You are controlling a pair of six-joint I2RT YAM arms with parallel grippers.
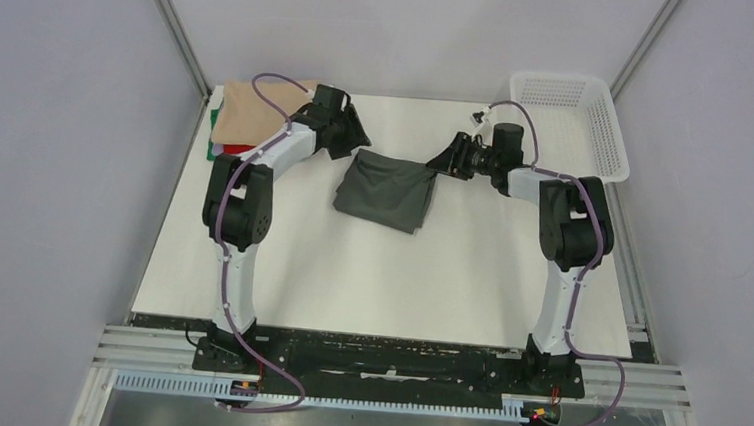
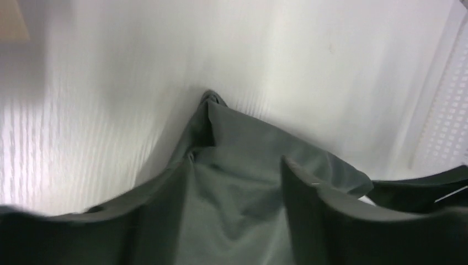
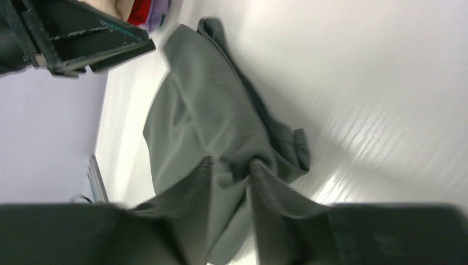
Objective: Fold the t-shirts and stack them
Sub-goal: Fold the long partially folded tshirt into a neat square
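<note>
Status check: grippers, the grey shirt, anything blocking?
Left gripper open, right gripper open, both at the far edge of the grey t-shirt. It lies folded, apart from the folded stack at far left. Only the left arm stands between them.

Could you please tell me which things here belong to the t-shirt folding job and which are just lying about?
Job: dark grey t-shirt; stack of folded t-shirts, tan on top.
Lying about: white lattice basket.
</note>
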